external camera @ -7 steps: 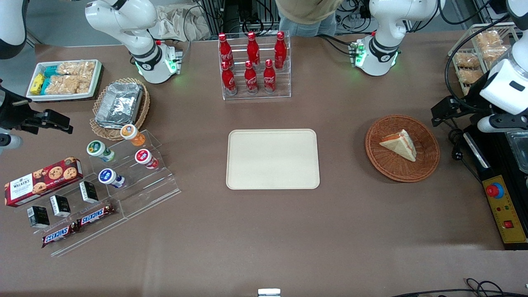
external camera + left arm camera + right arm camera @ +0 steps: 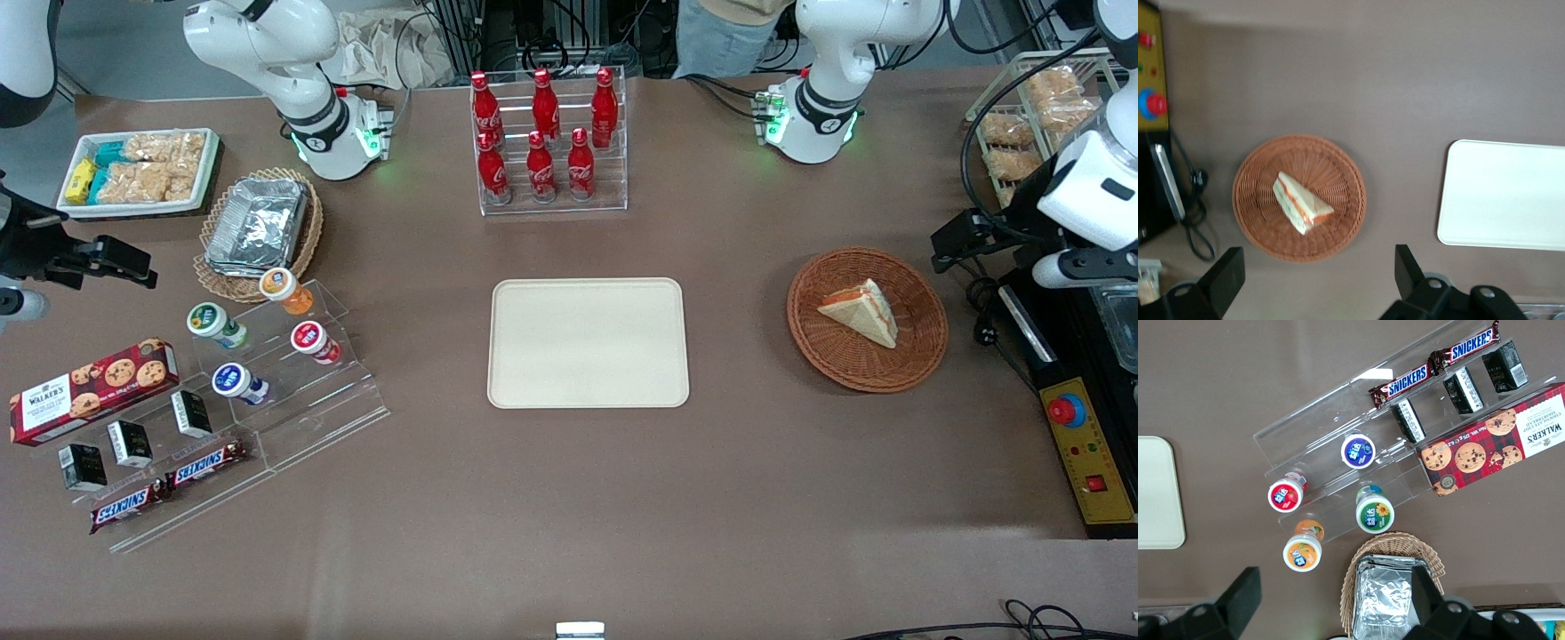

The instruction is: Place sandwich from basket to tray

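One sandwich (image 2: 861,312) lying in round woven basket (image 2: 920,351) near working arm's end of bench (image 2: 569,498), well apart from bare cream tray (image 2: 588,343) at bench's middle. Tool (image 2: 1313,283) held high above basket, fingers (image 2: 1406,268) spread wide, gripping nothing.

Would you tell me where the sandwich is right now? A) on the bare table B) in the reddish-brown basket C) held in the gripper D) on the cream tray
B: the sandwich lies in the basket; the tray is bare, and the open gripper hovers above the basket.
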